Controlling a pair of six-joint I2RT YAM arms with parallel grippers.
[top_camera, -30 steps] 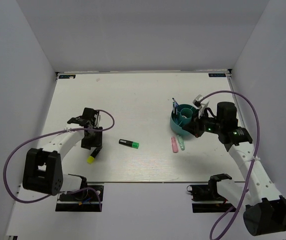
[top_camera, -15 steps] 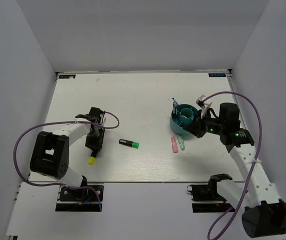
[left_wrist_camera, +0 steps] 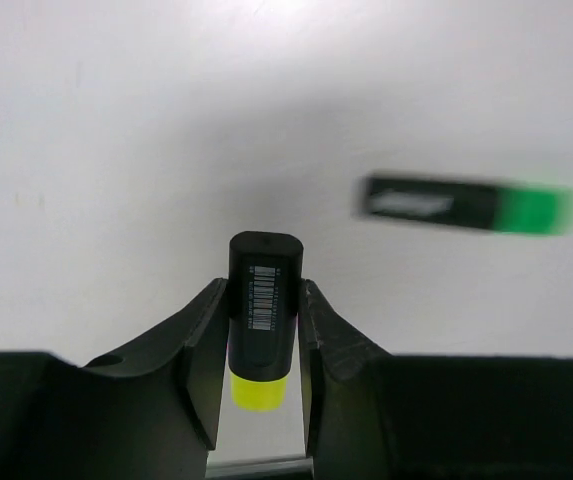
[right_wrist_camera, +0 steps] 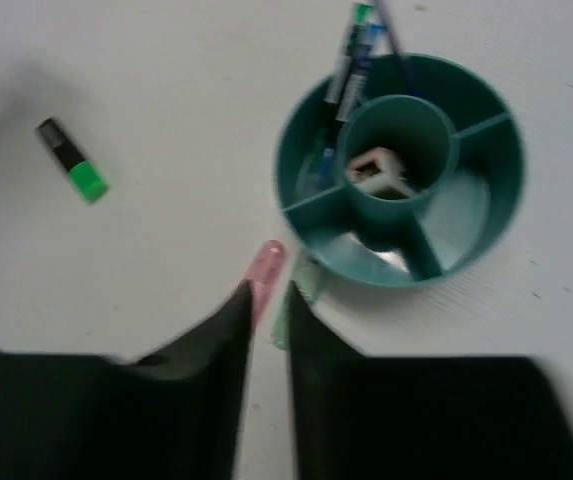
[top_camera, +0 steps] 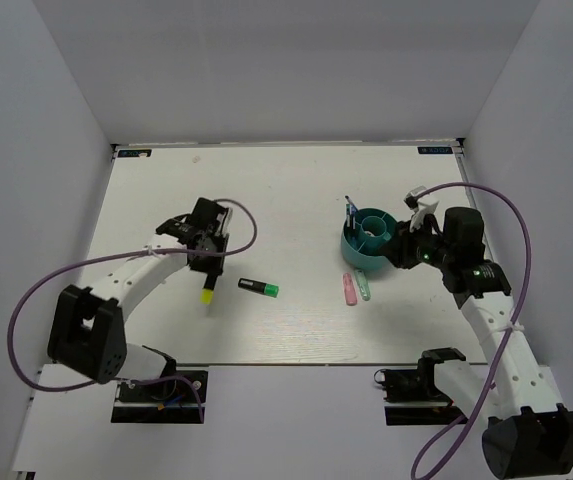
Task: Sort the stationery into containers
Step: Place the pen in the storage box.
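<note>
Change since earlier frame: the left gripper (top_camera: 205, 272) has swung toward the middle of the worktop (top_camera: 266, 190), carrying the yellow-capped highlighter (top_camera: 206, 291) with it. The right gripper (top_camera: 403, 250) has drawn back a little from the teal organiser (top_camera: 351, 250), and its jaws have parted.

Top view:
- Left gripper: jaws closed on the black barrel of the yellow-capped highlighter, cap pointing to the near edge. Whether the cap touches the worktop cannot be told.
- Green-capped highlighter (top_camera: 259, 288): flat on the worktop, near the left gripper's right side, apart from it.
- Organiser: right half of the worktop, upright.
- Blue pens (top_camera: 349, 210): standing in the organiser's far-left compartment, leaning outward.
- Pink marker (top_camera: 347, 290) and pale green marker (top_camera: 363, 288): lying side by side on the worktop, just beside the organiser's near rim.
- Right gripper: just right of the organiser, pointing at it.

Left wrist view:
- Yellow-capped highlighter clamped between both jaws, black end nearest the camera, yellow cap farther away.
- Green-capped highlighter beyond and to the right, blurred.

Right wrist view (blurred):
- Jaws a narrow gap apart, nothing between them; the tips hang over the two markers.
- White-pink eraser (right_wrist_camera: 376, 172): inside the organiser's central tube.
- Blue pens in the upper-left compartment.
- Green-capped highlighter well apart, upper left.
</note>
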